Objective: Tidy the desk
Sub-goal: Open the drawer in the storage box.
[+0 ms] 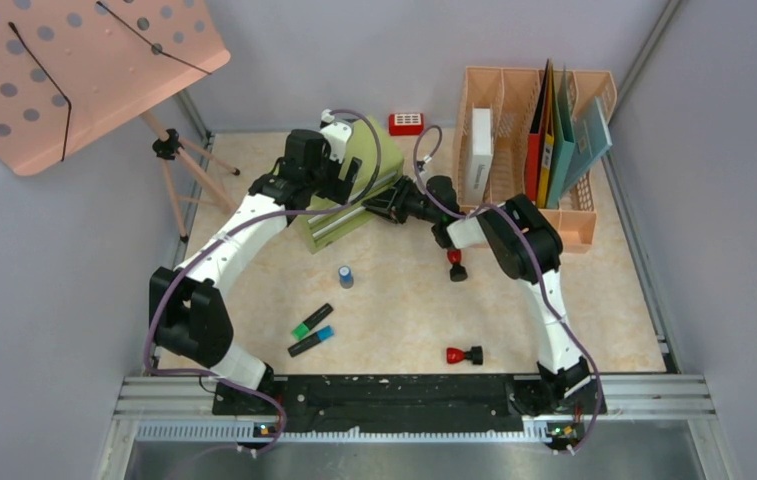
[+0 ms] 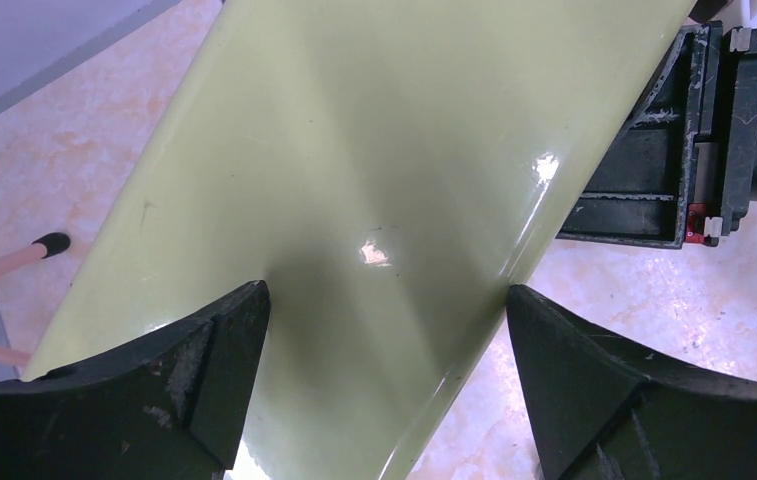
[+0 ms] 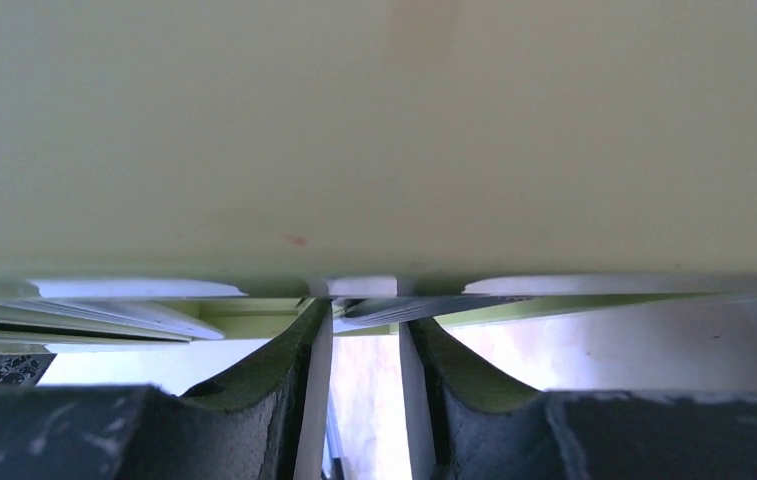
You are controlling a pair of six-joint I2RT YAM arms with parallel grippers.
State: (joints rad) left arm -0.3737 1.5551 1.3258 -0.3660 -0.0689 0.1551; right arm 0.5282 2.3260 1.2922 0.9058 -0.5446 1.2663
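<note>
we are finding the desk (image 1: pixel 394 310) lying flat beneath both arms; the green drawer cabinet (image 1: pixel 366 170) is sitting toward its 12 o'clock side, its long axis running from 8 to 2 o'clock; the left gripper (image 2: pixel 384 300) is hovering over the cabinet's top, fingers spread wide; the right gripper (image 3: pixel 364 320) is facing the cabinet from 4 o'clock, fingers nearly together, though we cannot tell whether they are clamping anything; we are judging the right arm nearer.

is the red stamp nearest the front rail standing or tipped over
Tipped: the red stamp lies on its side on the desk, black end pointing right.
</note>
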